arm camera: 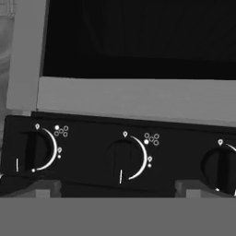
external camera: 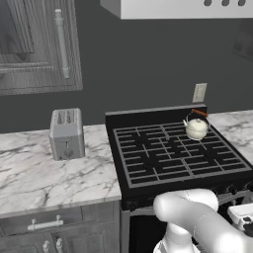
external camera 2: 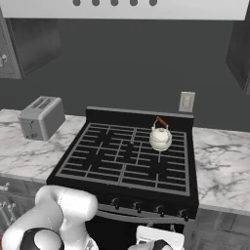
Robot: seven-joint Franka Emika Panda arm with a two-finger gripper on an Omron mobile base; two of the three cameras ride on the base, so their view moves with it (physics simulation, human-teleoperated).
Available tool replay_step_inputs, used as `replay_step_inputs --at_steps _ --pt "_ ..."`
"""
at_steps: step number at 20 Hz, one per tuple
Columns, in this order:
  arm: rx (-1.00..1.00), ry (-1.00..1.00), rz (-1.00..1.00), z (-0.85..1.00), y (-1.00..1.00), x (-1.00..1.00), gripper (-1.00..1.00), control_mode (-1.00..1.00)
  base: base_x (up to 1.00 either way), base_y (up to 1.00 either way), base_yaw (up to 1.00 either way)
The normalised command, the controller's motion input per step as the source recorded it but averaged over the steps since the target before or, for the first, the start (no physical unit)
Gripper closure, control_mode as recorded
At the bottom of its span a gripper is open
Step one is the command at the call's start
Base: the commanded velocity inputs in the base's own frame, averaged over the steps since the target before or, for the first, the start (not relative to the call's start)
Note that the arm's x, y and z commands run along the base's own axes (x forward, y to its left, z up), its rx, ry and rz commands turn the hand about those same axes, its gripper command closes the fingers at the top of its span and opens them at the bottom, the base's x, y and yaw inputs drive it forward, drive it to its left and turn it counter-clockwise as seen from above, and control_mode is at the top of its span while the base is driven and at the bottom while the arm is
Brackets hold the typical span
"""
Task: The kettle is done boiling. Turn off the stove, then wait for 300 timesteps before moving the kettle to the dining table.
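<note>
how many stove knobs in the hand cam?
3 small dark round knobs on the black control panel: left, middle, right, which is cut off by the frame edge. More may lie outside the frame.

The kettle (external camera 2: 160,137) sits upright on the back right grate of the stove (external camera 2: 124,161), its handle arched above the lid. Dark knobs (external camera 2: 138,207) line the stove's front edge. A toaster (external camera 2: 41,117) stands on the marble counter (external camera 2: 27,154) left of the stove, apart from it. An outlet (external camera 2: 186,102) is on the dark wall behind the kettle. The white arm (external camera 2: 58,215) rises at lower left, with the hand's white body (external camera 2: 158,239) low before the knobs.
</note>
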Motion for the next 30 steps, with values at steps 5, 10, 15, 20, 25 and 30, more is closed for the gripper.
replay_step_inputs --at_steps 5,10,15,20,25,30 --pt "-0.02 -0.04 0.00 0.41 0.06 -0.15 -1.00 -1.00 0.00 0.00 0.00" --pt "-0.07 -0.02 0.00 0.47 0.04 -0.13 -1.00 -1.00 0.00 0.00 0.00" --pt "-0.10 -0.01 0.00 0.51 0.07 -0.10 -1.00 -1.00 0.00 0.00 0.00" --pt "-0.14 0.00 0.00 0.58 0.05 -0.04 -1.00 -1.00 0.00 0.00 0.00" --pt "-0.19 0.00 0.00 0.66 0.03 0.00 -1.00 -1.00 0.00 0.00 0.00" --pt "-0.23 0.00 0.00 0.63 0.01 0.00 -1.00 -1.00 0.00 0.00 0.00"
